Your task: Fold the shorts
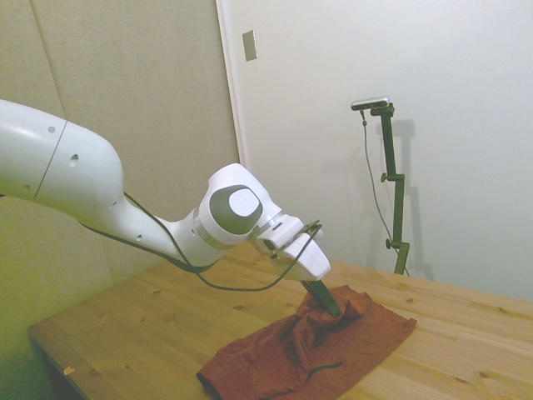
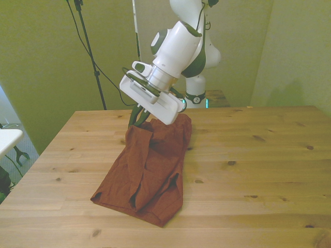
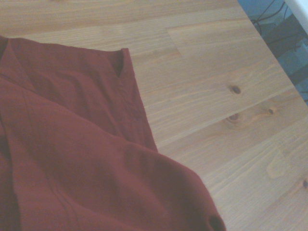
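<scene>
Shorts (image 1: 312,350) of rust-red cloth lie on the wooden table (image 1: 141,325) in the side view, spread flat toward the near edge and drawn up into a creased peak at the far end, where the gripper (image 1: 326,302) meets them; its dark fingers (image 1: 321,296) slant down into that raised fold and appear clamped on the cloth, though the tips are sunk among the folds and cannot be seen apart. A thin dark line curls across the flat part of the fabric near the table's front. From the front view, the shorts (image 2: 150,170) stretch from near the table's far edge toward the near edge, leaning to the front view's left, with the lower hem lying flat on the wood and the upper end lifted off it. The gripper (image 2: 138,116) hangs at that lifted upper corner, on the front view's left side of the garment, its jaws pinched on the fabric edge. In the wrist view, the shorts (image 3: 82,159) fill much of the picture as soft, blurred red folds, one straight hem lying flat against the bare pine boards of the table (image 3: 216,96)
</scene>
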`<state>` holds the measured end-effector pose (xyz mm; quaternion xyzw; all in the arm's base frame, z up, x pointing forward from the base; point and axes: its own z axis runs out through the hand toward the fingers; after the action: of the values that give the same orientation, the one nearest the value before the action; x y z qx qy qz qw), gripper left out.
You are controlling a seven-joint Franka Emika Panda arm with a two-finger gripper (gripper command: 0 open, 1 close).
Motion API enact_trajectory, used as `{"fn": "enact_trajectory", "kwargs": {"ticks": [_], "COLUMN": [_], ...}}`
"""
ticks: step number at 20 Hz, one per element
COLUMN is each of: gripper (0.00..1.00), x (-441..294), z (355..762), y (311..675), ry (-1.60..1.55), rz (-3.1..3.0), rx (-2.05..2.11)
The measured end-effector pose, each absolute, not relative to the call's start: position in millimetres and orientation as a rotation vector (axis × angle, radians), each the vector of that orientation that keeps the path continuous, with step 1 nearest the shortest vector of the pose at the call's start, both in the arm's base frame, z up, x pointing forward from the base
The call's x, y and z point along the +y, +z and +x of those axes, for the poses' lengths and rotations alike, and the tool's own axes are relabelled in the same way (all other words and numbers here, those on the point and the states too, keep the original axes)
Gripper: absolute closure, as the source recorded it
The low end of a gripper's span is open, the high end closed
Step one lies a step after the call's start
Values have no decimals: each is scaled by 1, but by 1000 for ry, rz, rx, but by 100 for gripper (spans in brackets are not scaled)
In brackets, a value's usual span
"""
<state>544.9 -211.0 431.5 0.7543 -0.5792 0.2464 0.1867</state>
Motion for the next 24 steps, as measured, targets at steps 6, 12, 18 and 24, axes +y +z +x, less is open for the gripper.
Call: {"fn": "enact_trajectory", "kwargs": {"ticks": [6,12,18,24], "gripper": [0,0,0,0], "x": [-266,-298,-302,-306], "z": [528,517,518,515], "y": [439,437,435,440], "ry": [701,696,689,697], "rz": [2165,2198,2194,2185], "rx": [-1761,-1843,-1853,-1880]}}
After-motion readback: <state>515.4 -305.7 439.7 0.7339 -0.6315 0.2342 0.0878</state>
